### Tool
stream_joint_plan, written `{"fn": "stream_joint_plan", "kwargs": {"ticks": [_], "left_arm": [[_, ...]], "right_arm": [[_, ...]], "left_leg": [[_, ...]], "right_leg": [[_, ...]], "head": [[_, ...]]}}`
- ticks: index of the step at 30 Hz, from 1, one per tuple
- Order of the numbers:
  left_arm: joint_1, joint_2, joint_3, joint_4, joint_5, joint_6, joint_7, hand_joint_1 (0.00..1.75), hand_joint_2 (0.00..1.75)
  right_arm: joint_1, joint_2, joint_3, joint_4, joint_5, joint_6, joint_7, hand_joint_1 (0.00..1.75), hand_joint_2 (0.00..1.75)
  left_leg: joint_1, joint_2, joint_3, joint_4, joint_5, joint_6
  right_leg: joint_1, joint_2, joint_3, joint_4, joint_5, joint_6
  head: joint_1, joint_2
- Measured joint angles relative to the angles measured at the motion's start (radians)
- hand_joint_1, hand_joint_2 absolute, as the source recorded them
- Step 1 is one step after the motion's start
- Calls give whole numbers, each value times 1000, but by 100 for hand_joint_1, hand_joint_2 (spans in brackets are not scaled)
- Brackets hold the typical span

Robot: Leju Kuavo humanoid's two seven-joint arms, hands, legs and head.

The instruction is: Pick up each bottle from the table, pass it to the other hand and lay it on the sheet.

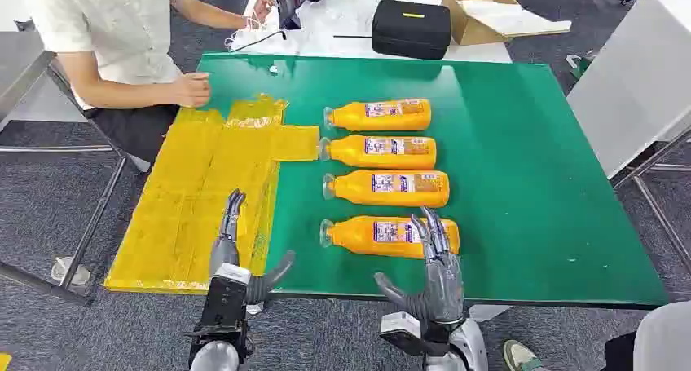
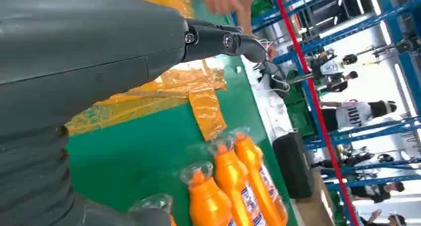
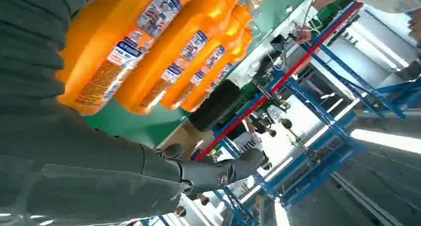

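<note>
Head view: both hands spread, right hand (image 1: 436, 277) over nearest bottle (image 1: 383, 236), left hand (image 1: 232, 253) over sheet (image 1: 195, 192).

Both silver arms reach forward; the grey left hand (image 1: 236, 253) and grey right hand (image 1: 436, 277) spread their fingers, holding nothing.

A person in a white shirt (image 1: 114, 28) sits at the far left, one hand (image 1: 194, 89) resting at the edge of the green table (image 1: 530, 183). Beyond it, on a white surface, stand a black case (image 1: 411, 28) and an open cardboard box (image 1: 481, 12).
</note>
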Motion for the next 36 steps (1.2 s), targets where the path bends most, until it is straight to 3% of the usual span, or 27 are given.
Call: {"fn": "stream_joint_plan", "kwargs": {"ticks": [1,2,4,5,7,8,14,15,29,36], "left_arm": [[0,0,0,2,-1,0,1,0,175],[0,0,0,5,-1,-1,3,0,175],[0,0,0,10,-1,-10,7,0,175],[0,0,0,11,-1,-10,8,0,175],[-1,0,0,16,0,-9,7,0,175],[-1,0,1,19,2,-9,6,0,175],[-15,-6,-5,40,2,-30,36,0,175],[-19,-7,-10,43,2,-31,37,0,175],[-64,-29,-48,61,77,-53,42,0,175],[-87,-31,-71,61,80,-61,46,0,175]], "right_arm": [[0,-1,-1,2,1,0,0,0,175],[0,-2,-2,5,2,0,4,0,0],[0,-3,-3,8,8,3,16,0,0],[-1,-5,-6,11,8,6,22,0,175],[-4,-6,-16,13,10,12,35,0,175],[-7,-6,-23,14,15,13,44,0,0],[-50,-15,-58,74,155,56,172,0,0],[-56,-17,-59,88,173,58,182,0,175],[-135,-41,-54,214,252,163,285,0,175],[-180,-71,-18,251,365,176,362,0,175]], "left_leg": [[0,0,0,0,0,0],[0,0,0,0,0,0],[0,0,0,0,0,0],[0,0,0,0,0,0],[0,0,0,0,0,0],[0,0,0,0,0,0],[0,0,0,0,0,0],[0,0,0,0,0,1],[-1,0,0,0,0,1],[-1,0,0,0,1,1]], "right_leg": [[0,0,0,0,0,0],[0,0,0,0,0,0],[0,0,0,0,0,0],[0,0,0,0,0,0],[0,0,0,0,0,0],[0,0,0,0,0,0],[0,0,0,0,1,1],[0,0,0,0,1,1],[0,0,0,0,1,1],[-1,0,0,0,1,2]], "head": [[0,0],[0,0],[0,0],[0,0],[0,0],[0,0],[0,0],[0,0],[0,0],[0,0]]}}
